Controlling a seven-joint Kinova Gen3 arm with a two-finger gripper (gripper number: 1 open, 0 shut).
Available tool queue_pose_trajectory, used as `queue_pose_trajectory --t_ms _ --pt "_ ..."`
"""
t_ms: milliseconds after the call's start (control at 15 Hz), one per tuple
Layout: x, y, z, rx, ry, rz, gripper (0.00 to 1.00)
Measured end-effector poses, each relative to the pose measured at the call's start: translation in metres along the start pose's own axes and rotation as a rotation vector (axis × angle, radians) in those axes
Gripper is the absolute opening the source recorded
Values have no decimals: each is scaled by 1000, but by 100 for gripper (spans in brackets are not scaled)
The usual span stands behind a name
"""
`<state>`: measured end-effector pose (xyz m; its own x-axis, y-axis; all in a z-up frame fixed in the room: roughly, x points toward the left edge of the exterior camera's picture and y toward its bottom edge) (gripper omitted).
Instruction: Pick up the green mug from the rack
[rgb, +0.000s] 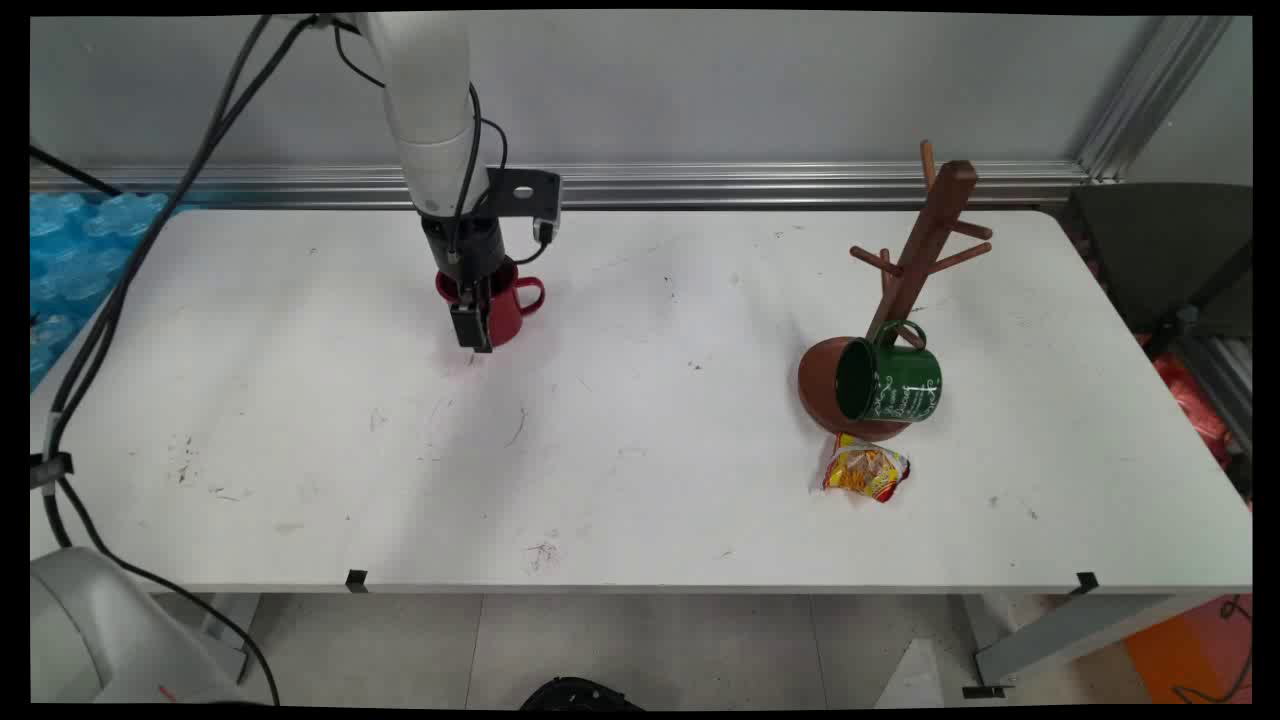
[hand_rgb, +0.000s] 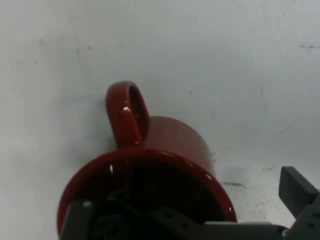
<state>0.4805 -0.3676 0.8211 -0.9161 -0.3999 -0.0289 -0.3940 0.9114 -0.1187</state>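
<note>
Fingers (rgb: 472, 330) straddle the red mug's (rgb: 503, 305) rim, apart; green mug (rgb: 890, 380) on rack (rgb: 905, 290) far off.

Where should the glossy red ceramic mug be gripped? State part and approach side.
Take the glossy red ceramic mug by its rim wall, from straight above: it stands upright, mouth up, so one finger fits inside, one outside. Choose the near wall, clear of the loop handle jutting to the picture's right.
</note>
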Motion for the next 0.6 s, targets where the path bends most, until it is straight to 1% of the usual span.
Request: queue_pose_trajectory --t_ms 267,467,600 --pt "-1 5 -22 -1 40 -6 100" --pt "-5 13 -52 -5 93 -33 100" --pt "-8 18 -73 -12 138 -52 100"
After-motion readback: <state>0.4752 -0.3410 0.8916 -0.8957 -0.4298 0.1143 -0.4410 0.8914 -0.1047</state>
